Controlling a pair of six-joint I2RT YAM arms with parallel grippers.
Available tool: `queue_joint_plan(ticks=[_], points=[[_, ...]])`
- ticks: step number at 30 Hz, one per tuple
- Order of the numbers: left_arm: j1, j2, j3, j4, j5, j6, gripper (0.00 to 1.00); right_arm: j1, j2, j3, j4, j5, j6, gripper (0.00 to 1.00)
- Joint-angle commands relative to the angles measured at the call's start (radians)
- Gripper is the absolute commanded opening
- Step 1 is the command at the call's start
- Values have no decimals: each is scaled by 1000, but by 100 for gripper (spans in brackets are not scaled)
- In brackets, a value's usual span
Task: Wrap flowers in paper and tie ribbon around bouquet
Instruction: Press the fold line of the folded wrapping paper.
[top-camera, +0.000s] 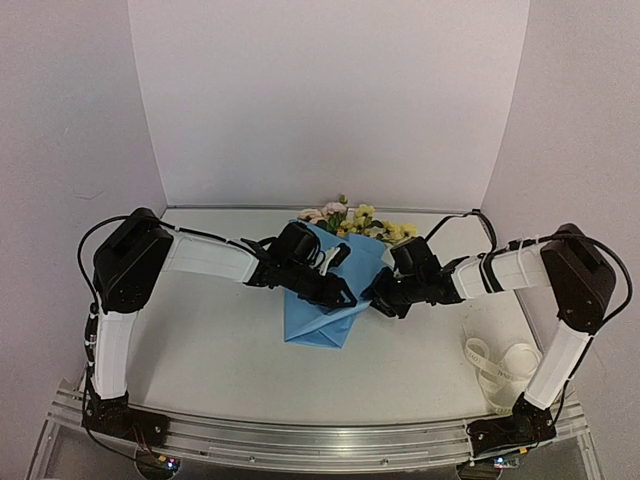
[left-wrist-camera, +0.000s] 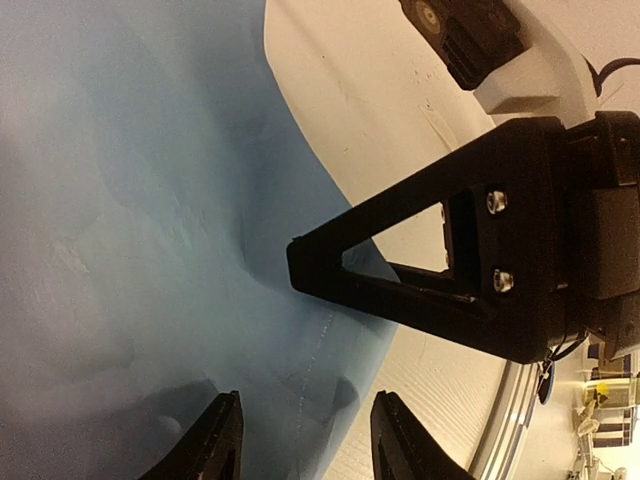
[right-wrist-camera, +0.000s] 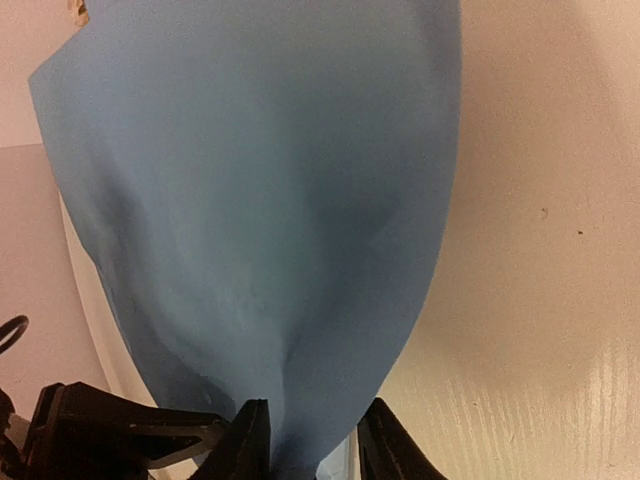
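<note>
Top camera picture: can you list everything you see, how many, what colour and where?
bright blue paper sheet: one, blue, middle of the table
flower sprigs: one small bunch, pink and yellow with green leaves, poking out past the paper's far edge
flat cream-white ribbon: one, loose loops, near right corner
white table: one, under everything
silver metal rail: one, along the near edge
left gripper: one, black, low over the paper
right gripper: one, black, pinching the paper's right side

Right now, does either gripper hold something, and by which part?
The right gripper pinches the blue paper at a gathered fold of its edge. The left gripper stands open over the paper and holds nothing.
</note>
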Motion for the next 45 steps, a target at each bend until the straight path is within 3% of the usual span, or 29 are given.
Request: queue_joint_plan(ticks=[1, 4, 5, 11, 16, 22, 24, 27, 29, 36, 45], points=[[2, -39, 5, 36, 18, -10, 47, -6, 0, 43, 27, 5, -8, 20], [12, -86, -36, 58, 34, -34, 48, -5, -16, 58, 25, 24, -54, 2], [19, -107, -55, 79, 44, -52, 48, -4, -19, 66, 26, 29, -74, 0], [79, -223, -201, 174, 104, -147, 46, 38, -12, 120, 37, 70, -238, 0], [130, -259, -313, 224, 136, -210, 38, 80, -19, 122, 50, 151, -374, 0], [139, -193, -295, 160, 139, -210, 26, 81, -24, 83, 77, 163, -421, 0], [139, -180, -287, 161, 141, -210, 25, 81, -44, 79, 63, 156, -404, 12], [139, -171, -278, 161, 145, -209, 24, 81, -77, 86, 3, 155, -374, 43], [139, -164, -270, 156, 148, -207, 24, 81, -103, 90, -46, 150, -352, 54], [138, -150, -258, 152, 160, -201, 23, 98, -150, 63, -180, 69, -136, 60], [136, -141, -252, 155, 178, -191, 23, 113, -156, 34, -202, 56, 54, 62]])
